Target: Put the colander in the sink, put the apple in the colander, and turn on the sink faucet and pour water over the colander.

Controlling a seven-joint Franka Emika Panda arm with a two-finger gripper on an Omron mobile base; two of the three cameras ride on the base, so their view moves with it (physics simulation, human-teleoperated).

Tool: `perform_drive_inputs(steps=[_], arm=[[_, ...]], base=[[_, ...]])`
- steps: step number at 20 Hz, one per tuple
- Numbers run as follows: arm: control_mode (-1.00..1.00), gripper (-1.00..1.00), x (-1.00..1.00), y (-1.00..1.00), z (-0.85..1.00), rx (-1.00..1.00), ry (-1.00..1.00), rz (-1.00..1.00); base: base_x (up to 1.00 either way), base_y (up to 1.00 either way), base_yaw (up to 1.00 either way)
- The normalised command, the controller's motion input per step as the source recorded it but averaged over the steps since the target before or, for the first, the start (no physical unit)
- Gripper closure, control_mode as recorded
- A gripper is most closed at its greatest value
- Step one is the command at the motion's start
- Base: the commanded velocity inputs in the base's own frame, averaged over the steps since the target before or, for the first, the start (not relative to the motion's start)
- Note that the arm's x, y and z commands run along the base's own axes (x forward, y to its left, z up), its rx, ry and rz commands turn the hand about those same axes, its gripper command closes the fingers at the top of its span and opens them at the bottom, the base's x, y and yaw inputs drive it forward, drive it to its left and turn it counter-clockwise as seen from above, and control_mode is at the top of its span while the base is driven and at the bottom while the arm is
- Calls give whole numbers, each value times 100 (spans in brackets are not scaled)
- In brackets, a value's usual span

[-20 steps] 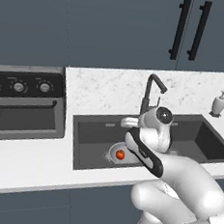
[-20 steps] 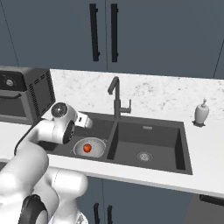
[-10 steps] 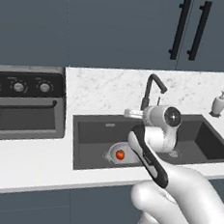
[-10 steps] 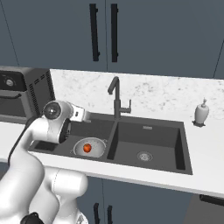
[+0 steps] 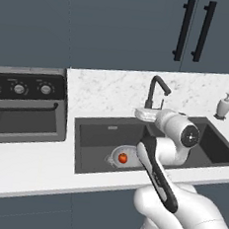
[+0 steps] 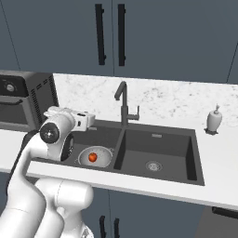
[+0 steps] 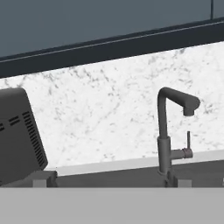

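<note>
The white marble tabletop [image 6: 186,100] carries the dark rectangular double-basin sink [image 6: 160,139]. Behind it rises the slim dark gooseneck faucet [image 7: 168,131]. The round perforated metal colander [image 6: 82,158] sits in the left basin, cupping the small red apple [image 6: 92,157]. The fingers stand wide, holding nothing.

The white arm rises from the base, folds at a dark-jointed elbow and reaches forward, its wrist held level. The gripper [image 6: 89,120] points ahead, roughly horizontal, with its fingers spread wide and nothing between them. In the left base view the gripper [image 5: 145,114] projects leftward from the wrist.
</note>
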Motion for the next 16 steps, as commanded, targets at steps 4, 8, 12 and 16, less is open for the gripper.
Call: perform_drive_inputs(steps=[4, 8, 12, 16], arm=[[-100, -100, -46, -43, 58, 0, -16, 0], [-100, -100, -23, -38, 58, 0, -10, 0], [-100, -100, -6, -20, 21, 0, -1, 0], [-100, -100, -1, -26, 1, 0, 0, 0]], base=[[0, 0, 0], [0, 0, 0], [0, 0, 0], [0, 0, 0]])
